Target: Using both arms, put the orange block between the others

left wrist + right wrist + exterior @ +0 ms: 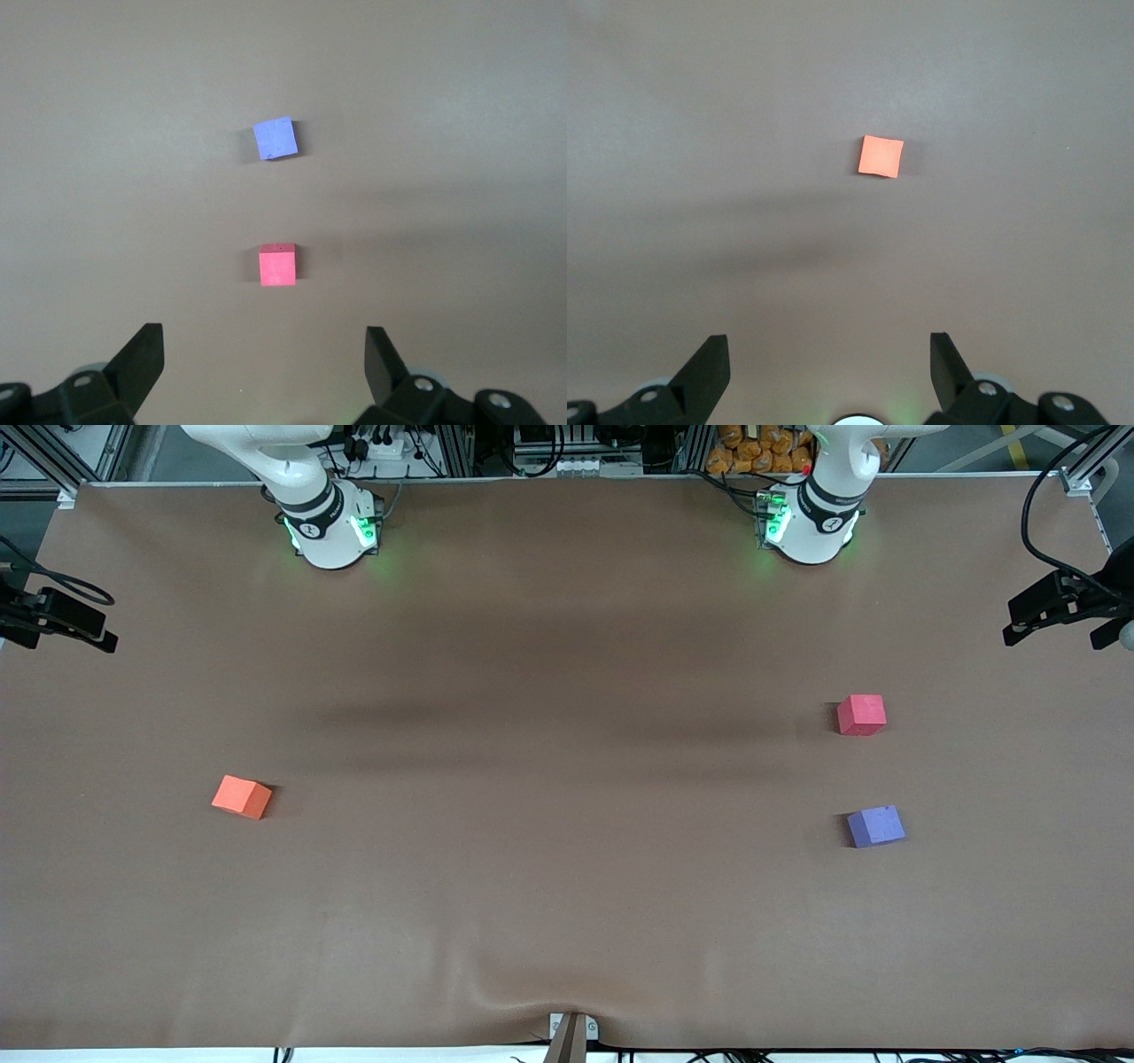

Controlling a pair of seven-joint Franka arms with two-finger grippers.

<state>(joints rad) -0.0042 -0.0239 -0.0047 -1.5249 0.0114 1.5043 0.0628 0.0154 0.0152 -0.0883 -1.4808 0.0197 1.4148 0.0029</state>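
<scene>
On the brown tabletop [567,886] the purple-blue cube [875,825] is seen nearest the front camera, the orange block [242,796] well apart at its nine o'clock, the red-pink cube [861,715] at its twelve, while the left gripper [264,354] and right gripper [829,354] are held released, grasping nothing, above the tabletop

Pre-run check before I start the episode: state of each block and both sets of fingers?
Bright-orange foam cube: loose on the table, right arm's end.
Red-pink foam cube: loose, left arm's end.
Purple-blue foam cube: loose, nearer the camera than red-pink, gap between.
Left gripper: fingers open, empty.
Right gripper: fingers open, empty.
</scene>
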